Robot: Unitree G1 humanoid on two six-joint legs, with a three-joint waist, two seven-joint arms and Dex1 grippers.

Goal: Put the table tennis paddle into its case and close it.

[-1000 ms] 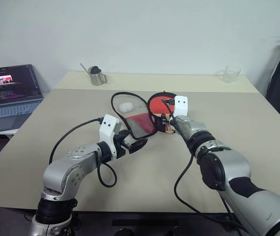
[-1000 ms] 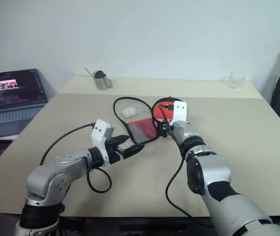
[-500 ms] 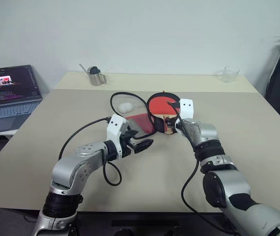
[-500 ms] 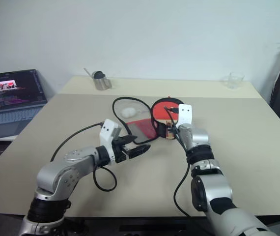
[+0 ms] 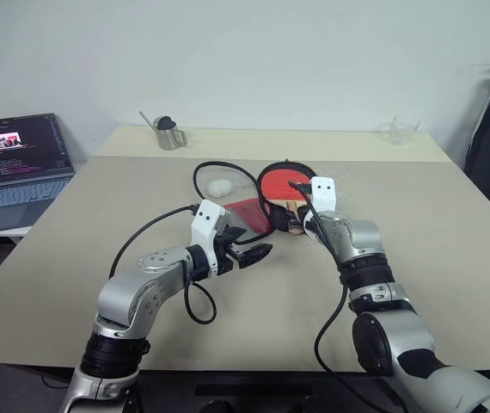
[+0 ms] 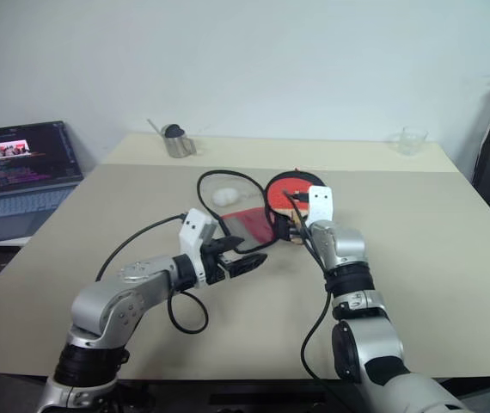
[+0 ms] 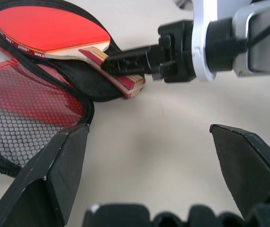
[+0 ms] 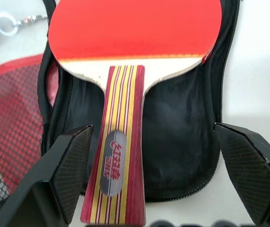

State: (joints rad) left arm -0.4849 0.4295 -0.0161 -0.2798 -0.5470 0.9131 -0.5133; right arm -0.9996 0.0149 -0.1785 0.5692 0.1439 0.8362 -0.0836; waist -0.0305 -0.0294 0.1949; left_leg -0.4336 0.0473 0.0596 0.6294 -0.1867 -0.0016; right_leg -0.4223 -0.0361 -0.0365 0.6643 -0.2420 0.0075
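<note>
Right hand (image 8: 144, 179) at paddle (image 8: 135, 38) handle, fingers wide, empty. Paddle now lying in open case (image 8: 182, 137) on bench (image 5: 451, 249), handle jutting over edge. Left hand (image 5: 258, 252) wide, empty, beside flap. Zipping left.

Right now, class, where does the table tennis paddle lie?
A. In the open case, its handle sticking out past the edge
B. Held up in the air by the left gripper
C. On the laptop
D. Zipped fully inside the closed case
A: the table tennis paddle rests on the black lining of the open case, its striped handle reaching past the case's edge.
</note>
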